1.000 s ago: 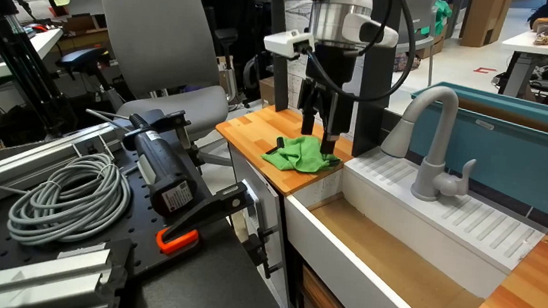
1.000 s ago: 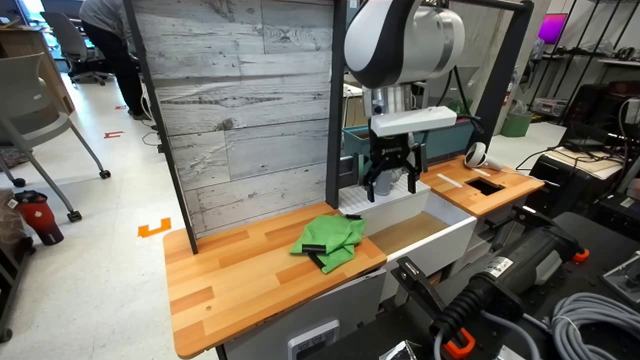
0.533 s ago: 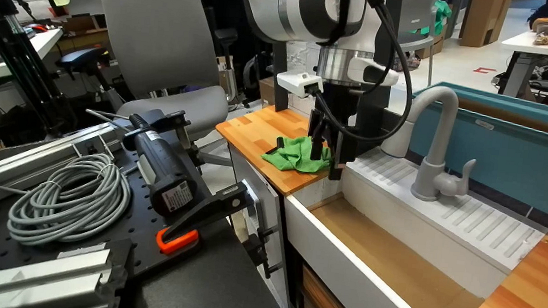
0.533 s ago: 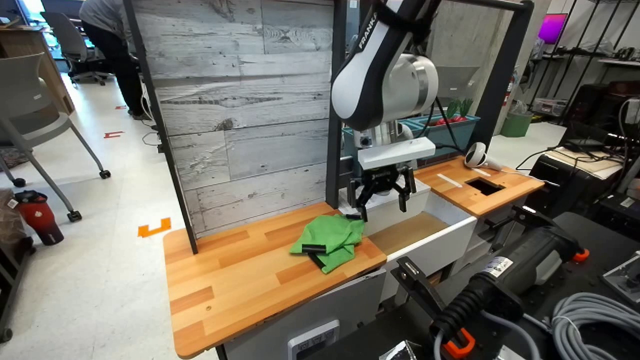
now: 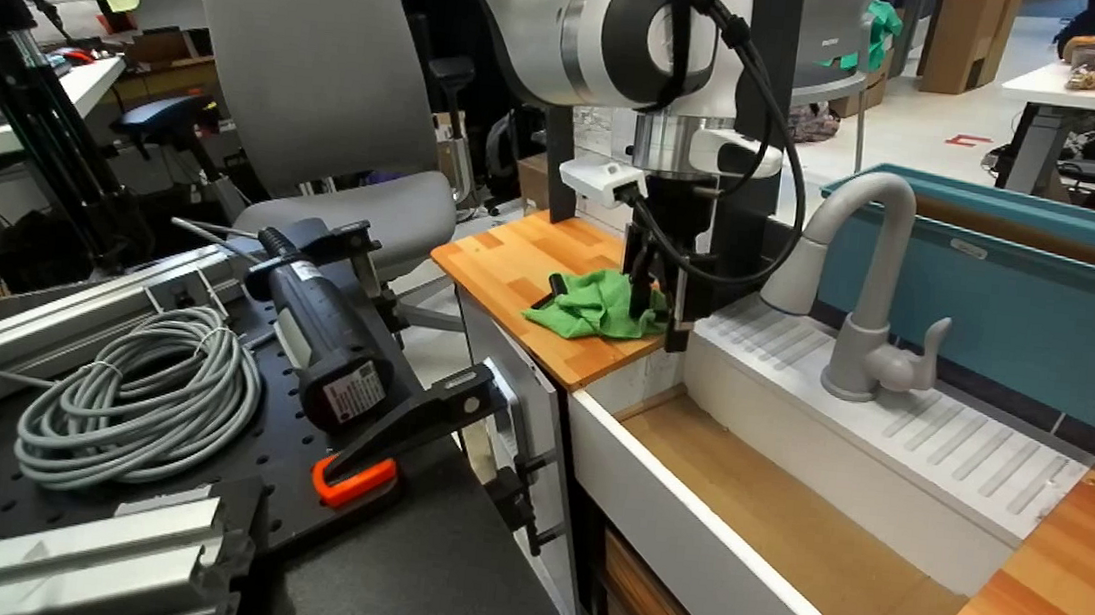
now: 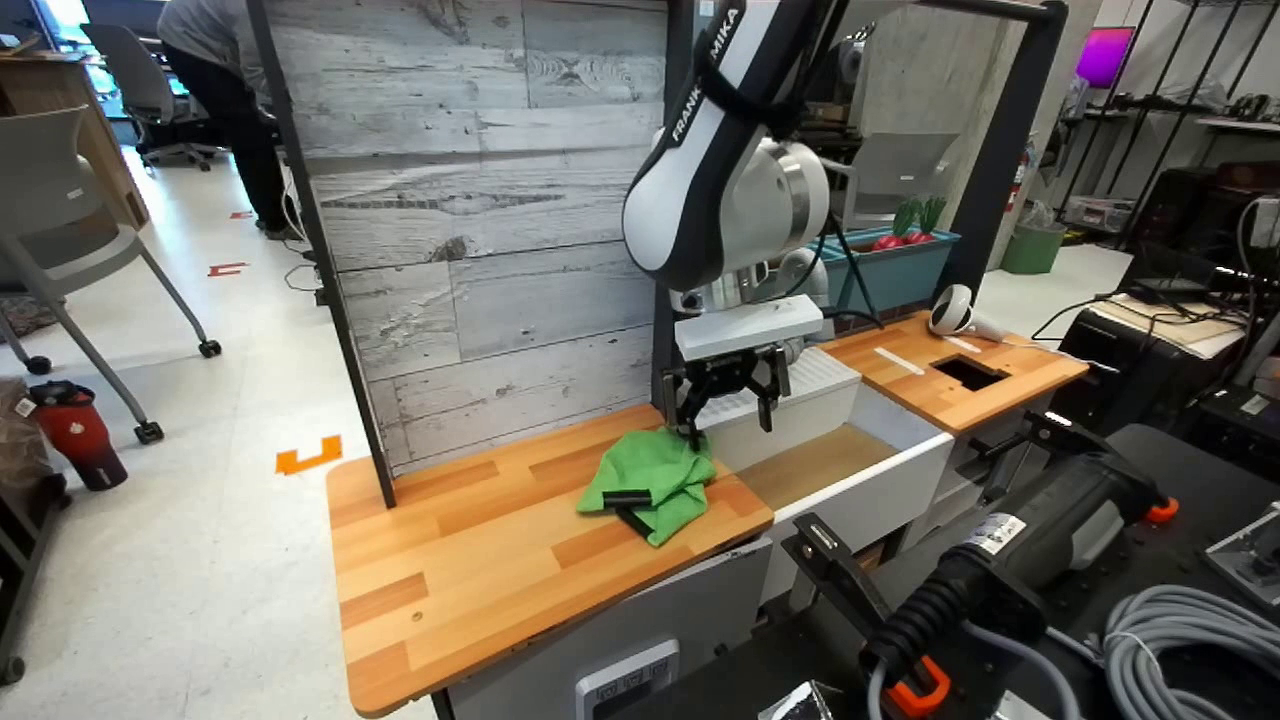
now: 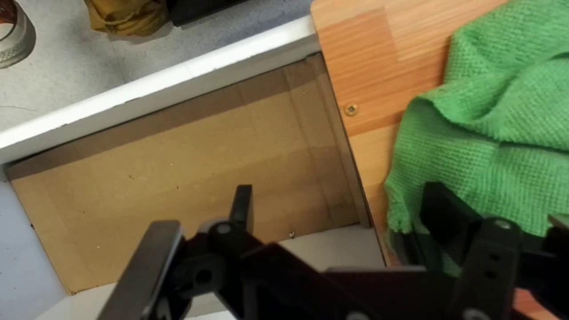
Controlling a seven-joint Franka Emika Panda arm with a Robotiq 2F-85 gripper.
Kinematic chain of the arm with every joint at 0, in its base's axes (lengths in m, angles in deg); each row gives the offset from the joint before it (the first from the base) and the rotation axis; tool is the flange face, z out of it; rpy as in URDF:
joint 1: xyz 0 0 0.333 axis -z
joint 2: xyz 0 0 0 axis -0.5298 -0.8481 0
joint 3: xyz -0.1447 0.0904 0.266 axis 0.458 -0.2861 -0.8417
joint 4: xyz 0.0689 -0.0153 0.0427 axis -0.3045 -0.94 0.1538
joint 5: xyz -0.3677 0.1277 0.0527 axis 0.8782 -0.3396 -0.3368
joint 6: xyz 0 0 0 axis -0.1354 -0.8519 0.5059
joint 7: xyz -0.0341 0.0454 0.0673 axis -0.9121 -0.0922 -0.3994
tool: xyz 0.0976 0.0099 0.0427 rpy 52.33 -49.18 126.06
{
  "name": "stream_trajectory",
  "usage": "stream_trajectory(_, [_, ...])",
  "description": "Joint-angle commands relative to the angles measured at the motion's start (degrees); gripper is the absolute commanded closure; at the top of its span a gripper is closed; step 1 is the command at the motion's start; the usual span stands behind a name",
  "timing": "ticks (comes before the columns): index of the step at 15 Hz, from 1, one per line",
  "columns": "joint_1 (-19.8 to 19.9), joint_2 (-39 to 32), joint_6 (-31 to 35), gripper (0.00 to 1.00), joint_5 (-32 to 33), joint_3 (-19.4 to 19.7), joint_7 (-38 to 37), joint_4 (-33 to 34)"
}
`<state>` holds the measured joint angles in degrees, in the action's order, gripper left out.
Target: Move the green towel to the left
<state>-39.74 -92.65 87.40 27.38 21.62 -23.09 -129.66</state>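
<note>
The green towel [image 5: 597,310] lies crumpled on the wooden counter, beside the sink, with black strips on it. It also shows in an exterior view [image 6: 640,470] and at the right of the wrist view [image 7: 489,133]. My gripper [image 6: 731,432] is open and low at the towel's sink-side edge. In the wrist view the gripper [image 7: 338,191] has one finger over the towel and the other over the sink basin. The near finger appears to touch the towel's edge. Nothing is between the fingers. The gripper [image 5: 659,320] hides part of the towel's edge.
The wooden counter [image 6: 450,570] extends from the towel toward the grey wood-look wall panel [image 6: 490,250]. The white sink [image 5: 724,556] with a grey faucet [image 5: 878,269] adjoins it. A teal planter [image 5: 1010,302] stands behind. A black cart holds a power tool [image 5: 322,356] and coiled cable [image 5: 142,399].
My gripper has moved down and toward the towel, staying open. The towel's sink-side edge has shifted slightly away from the sink in the last half second.
</note>
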Motion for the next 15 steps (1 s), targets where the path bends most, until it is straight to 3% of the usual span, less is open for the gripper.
stream_trajectory(1, [-1.1, -2.9, 1.5, 0.35, -0.9, 0.9, -0.6, 3.8])
stream_trajectory(9, [-1.1, -2.9, 1.8, 0.99, -1.3, 0.6, -0.6, 4.3])
stream_trajectory(15, [-1.3, 2.2, 5.7, 1.0, -1.8, 0.2, -0.5, -0.8])
